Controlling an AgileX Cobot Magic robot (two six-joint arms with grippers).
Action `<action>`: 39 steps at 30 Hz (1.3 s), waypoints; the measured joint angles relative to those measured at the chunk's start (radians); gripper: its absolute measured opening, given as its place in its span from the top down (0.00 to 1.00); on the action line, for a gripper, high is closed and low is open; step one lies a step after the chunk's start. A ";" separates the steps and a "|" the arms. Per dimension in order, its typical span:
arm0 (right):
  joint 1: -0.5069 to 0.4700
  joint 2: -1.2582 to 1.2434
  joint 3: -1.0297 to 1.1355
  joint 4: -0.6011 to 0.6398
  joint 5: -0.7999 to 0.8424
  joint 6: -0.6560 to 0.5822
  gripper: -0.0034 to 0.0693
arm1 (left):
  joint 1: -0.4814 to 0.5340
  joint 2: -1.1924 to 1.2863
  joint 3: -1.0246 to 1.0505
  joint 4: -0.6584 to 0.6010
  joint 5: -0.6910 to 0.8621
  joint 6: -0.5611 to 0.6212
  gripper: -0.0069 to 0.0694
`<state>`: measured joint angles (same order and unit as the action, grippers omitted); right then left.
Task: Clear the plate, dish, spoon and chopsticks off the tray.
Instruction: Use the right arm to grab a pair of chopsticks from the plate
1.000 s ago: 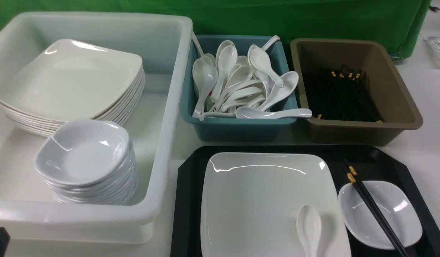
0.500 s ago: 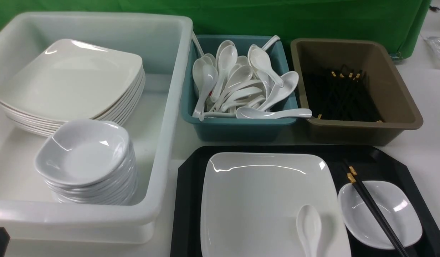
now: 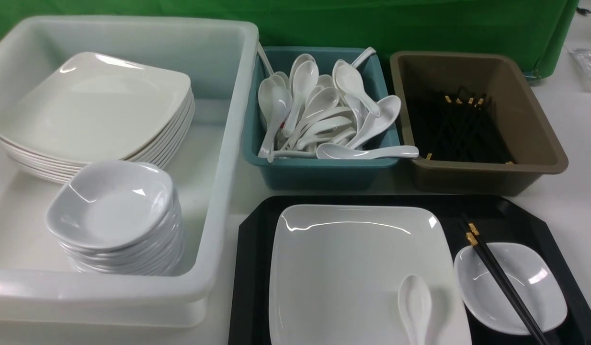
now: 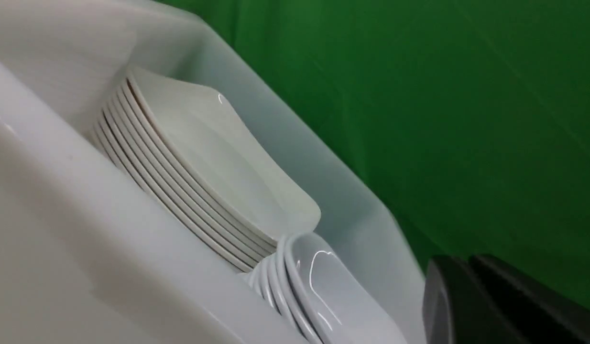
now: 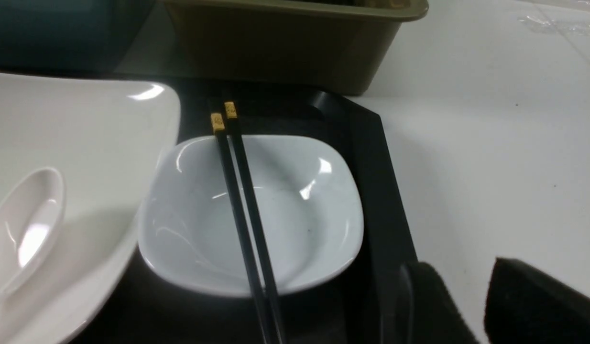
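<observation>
Here at the right gripper point(image 5: 472, 296), the 2 fingers stand apart, nothing between them, just beside the tray's edge in the right wrist view! Over at the left gripper point(image 4: 455, 291), its 2 fingers are together, seen against the green cloth point(image 4: 419, 119).

Outward now to the tray point(image 3: 250, 287): the dish point(image 3: 530, 287) sits on it at the right, and the 2 chopsticks point(image 3: 501, 275) lie slanting across that dish, gold bands at the far end. Just beside it, the plate point(image 3: 353, 268) lies flat, with the spoon point(image 3: 415, 304) resting on it, bowl end away from the camera!

Beyond the tray, a teal tub point(image 3: 324, 175) full of white spoons, 1 lying across its near rim, and a brown tub point(image 3: 487, 167) holding black chopsticks. And left, the white tub point(image 3: 214, 230), with 2 stacks: plates point(image 3: 94, 110) and dishes point(image 3: 116, 206)!
</observation>
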<state>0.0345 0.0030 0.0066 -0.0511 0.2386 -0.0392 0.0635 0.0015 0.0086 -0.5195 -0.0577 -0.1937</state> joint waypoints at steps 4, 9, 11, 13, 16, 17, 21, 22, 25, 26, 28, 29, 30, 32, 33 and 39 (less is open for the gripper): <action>0.000 0.000 0.000 0.000 0.000 0.000 0.62 | 0.000 0.009 -0.090 0.015 0.134 0.037 0.89; 0.000 0.000 0.000 0.000 0.000 0.000 0.62 | -0.002 0.225 -0.366 0.020 0.403 0.415 0.89; 0.000 0.000 0.000 0.000 0.000 0.000 0.62 | -0.009 0.275 -0.407 0.019 0.451 0.473 0.89; 0.000 0.000 0.000 0.000 0.000 0.000 0.62 | -0.052 0.393 -0.499 0.019 0.546 0.558 0.89; 0.000 0.000 0.000 0.000 0.000 0.000 0.62 | -0.212 0.560 -0.609 0.016 0.589 0.601 0.89; 0.000 0.000 0.000 0.000 0.000 0.000 0.62 | -0.265 0.591 -0.624 0.019 0.582 0.607 0.89; 0.000 0.000 0.000 0.000 0.000 0.000 0.62 | -0.411 0.698 -0.646 0.032 0.524 0.614 0.89; 0.000 0.000 0.000 0.000 0.000 0.000 0.62 | -0.465 0.738 -0.649 0.042 0.486 0.614 0.89; 0.000 0.000 0.000 0.000 -0.016 0.004 0.62 | -0.550 0.808 -0.650 0.054 0.440 0.614 0.89; 0.000 0.000 0.000 0.007 -0.033 0.022 0.62 | -0.565 0.828 -0.650 0.054 0.436 0.616 0.89; 0.000 0.000 0.000 0.044 -0.081 0.100 0.62 | -0.579 0.852 -0.650 0.058 0.433 0.618 0.89; 0.000 0.000 0.000 0.069 -0.116 0.162 0.62 | -0.582 0.862 -0.650 0.060 0.432 0.618 0.89; 0.000 0.000 0.000 0.073 -0.123 0.175 0.62 | -0.582 0.864 -0.650 0.062 0.430 0.618 0.89; 0.000 0.000 0.000 0.104 -0.218 0.354 0.62 | -0.582 0.876 -0.650 0.069 0.433 0.618 0.89; 0.000 0.000 0.000 0.108 -0.239 0.398 0.62 | -0.582 0.877 -0.650 0.072 0.437 0.618 0.89; 0.008 0.006 -0.014 0.123 -0.275 0.552 0.63 | -0.582 0.877 -0.650 0.072 0.450 0.618 0.89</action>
<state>0.0425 0.0087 -0.0076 0.0724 -0.0365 0.5128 -0.5183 0.8783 -0.6414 -0.4471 0.3920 0.4238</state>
